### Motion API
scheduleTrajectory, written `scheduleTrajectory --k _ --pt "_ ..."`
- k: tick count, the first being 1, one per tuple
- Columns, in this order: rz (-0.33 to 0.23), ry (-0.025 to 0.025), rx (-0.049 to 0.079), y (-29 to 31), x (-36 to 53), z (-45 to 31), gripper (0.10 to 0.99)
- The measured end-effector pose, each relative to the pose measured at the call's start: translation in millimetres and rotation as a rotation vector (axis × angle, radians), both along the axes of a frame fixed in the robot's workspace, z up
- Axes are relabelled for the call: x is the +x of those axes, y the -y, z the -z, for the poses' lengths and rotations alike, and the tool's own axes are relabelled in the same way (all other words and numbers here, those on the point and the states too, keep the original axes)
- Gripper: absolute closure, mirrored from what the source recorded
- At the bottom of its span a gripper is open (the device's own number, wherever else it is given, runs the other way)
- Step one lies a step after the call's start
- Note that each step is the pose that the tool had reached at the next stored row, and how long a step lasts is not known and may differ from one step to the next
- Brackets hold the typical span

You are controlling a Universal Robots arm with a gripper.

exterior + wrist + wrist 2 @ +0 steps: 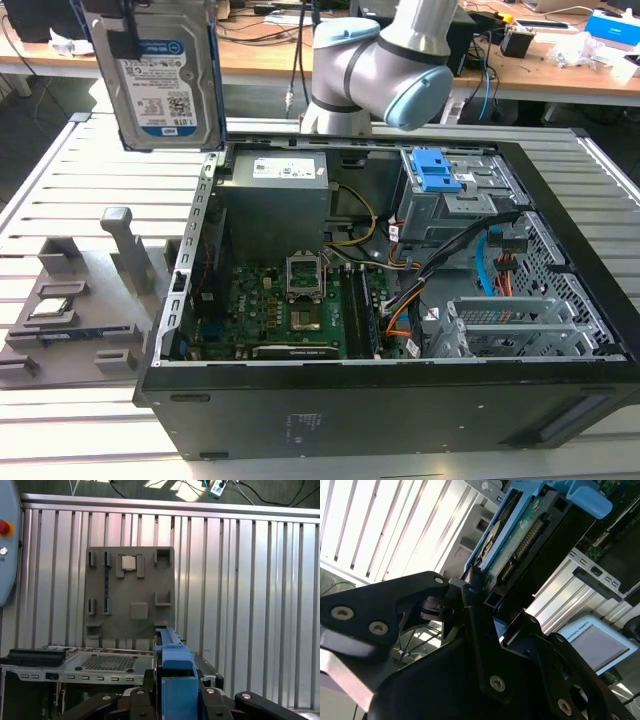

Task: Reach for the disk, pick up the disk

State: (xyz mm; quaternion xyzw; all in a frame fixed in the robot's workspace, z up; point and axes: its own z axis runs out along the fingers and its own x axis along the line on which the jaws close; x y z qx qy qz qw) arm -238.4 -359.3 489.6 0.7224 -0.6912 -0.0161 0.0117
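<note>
End effector (474, 586) clenched on one end of the disk (160, 80), which hangs upright in the air over the slatted bench (60, 170), just off the open computer case (400, 400) at the exterior view's left, gripped at its blue frame (506, 510), I judge, to spare the circuit board (525, 525).

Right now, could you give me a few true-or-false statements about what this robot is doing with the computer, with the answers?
1. The gripper is clamped on the disk, holding it in the air. True.
2. The disk lies flat on the grey tray. False: it stands upright, clear of the tray.
3. The computer case is closed. False: its side is open, with the motherboard showing.
4. The grey tray sits beside the case, at the exterior view's left. True.
</note>
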Motion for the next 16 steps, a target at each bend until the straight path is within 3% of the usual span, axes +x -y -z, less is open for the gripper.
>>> scheduleTrajectory --k 5,8,10,13,16 --pt "0.0 0.0 0.0 0.0 23.4 0.0 0.718" --pt "0.0 -0.0001 0.0 -0.2 51.3 -0.1 0.718" --pt "0.0 0.0 0.0 -0.2 61.8 0.0 0.718" --pt "0.0 0.0 0.0 -0.2 84.8 0.0 0.718" --pt "0.0 -0.0001 0.0 -0.3 99.7 -0.1 0.718"
